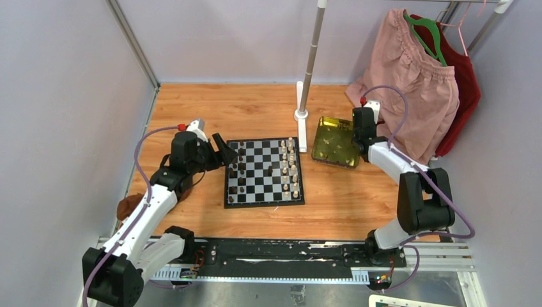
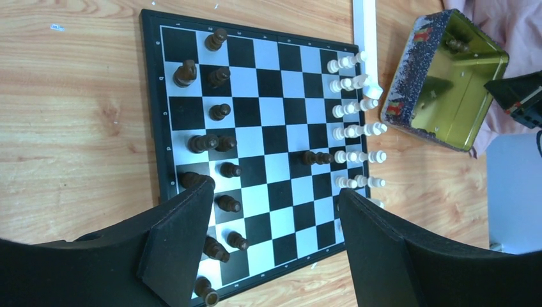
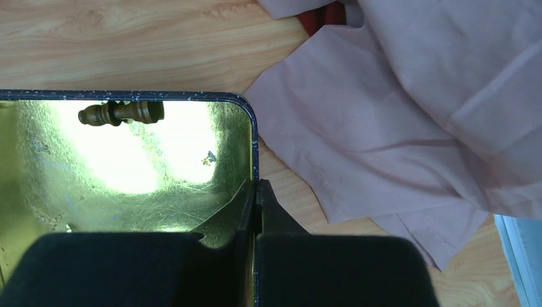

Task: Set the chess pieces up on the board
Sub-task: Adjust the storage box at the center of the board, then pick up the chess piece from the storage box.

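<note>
Board (image 2: 275, 112) rim writing unreadable | right end effector (image 3: 257, 195) clamps gold tray (image 3: 179, 192) wall

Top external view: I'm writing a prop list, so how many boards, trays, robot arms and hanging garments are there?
Board: 1
Gold tray: 1
Arms: 2, left arm, right arm
Garments: 2, pink garment, red garment
Total: 6

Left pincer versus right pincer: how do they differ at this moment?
The left pincer is wide open; the right pincer is shut. The left pincer hangs at the edge of the board, the right pincer over a corner of the gold tray. Both are black; the left one holds nothing, the right one grips the tray wall.
</note>
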Available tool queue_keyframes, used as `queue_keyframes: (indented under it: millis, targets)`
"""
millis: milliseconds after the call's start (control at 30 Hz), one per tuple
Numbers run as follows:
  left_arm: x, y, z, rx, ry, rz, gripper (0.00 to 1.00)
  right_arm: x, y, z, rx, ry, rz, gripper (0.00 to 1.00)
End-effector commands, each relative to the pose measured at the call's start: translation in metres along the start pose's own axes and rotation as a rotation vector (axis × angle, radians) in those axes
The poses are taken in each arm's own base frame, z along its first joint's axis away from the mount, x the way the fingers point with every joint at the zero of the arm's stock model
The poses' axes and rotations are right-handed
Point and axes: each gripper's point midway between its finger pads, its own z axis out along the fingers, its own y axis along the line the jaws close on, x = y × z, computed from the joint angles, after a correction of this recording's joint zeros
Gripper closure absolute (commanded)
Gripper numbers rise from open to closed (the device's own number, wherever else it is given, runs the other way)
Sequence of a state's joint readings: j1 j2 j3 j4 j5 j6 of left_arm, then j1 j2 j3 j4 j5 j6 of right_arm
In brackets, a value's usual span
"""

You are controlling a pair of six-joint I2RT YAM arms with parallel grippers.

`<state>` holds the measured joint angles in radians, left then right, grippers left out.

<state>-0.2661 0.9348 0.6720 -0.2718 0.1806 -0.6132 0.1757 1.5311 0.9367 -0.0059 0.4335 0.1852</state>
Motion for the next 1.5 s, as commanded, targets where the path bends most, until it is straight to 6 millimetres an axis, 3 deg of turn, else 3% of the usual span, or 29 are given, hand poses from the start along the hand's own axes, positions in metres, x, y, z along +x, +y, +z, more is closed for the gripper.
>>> queue_keyframes:
  millis: [0, 233, 667, 767, 833, 1000, 1233, 1467]
  targets:
    - [0.000, -0.004, -0.003, 0.020, -0.019, -0.015, 0.23, -0.038, -0.003, -0.017, 0.022, -0.198, 0.021, 1.00]
    - [0.002, -0.003, -0.001, 0.023, -0.030, -0.040, 0.23, -0.045, -0.009, -0.023, 0.034, -0.234, 0.002, 1.00]
    - [0.003, -0.002, 0.001, 0.011, -0.024, -0.031, 0.23, -0.033, 0.014, 0.000, -0.016, -0.138, -0.029, 1.00]
    - [0.005, -0.001, 0.003, 0.011, -0.016, -0.032, 0.23, -0.020, 0.017, 0.010, -0.008, -0.068, -0.049, 1.00]
    - [0.006, 0.000, 0.004, 0.011, -0.011, -0.031, 0.23, -0.014, 0.019, 0.017, -0.008, -0.021, -0.053, 0.95]
    - [0.008, 0.001, 0.007, 0.009, 0.000, -0.021, 0.23, -0.004, 0.022, 0.027, -0.004, 0.049, -0.055, 0.73]
    - [0.009, 0.002, 0.011, 0.008, 0.012, -0.012, 0.22, -0.009, 0.028, 0.032, -0.020, 0.066, -0.050, 0.68]
    - [0.007, 0.000, 0.016, 0.013, 0.015, -0.007, 0.22, -0.022, 0.051, 0.032, -0.125, 0.068, -0.052, 0.69]
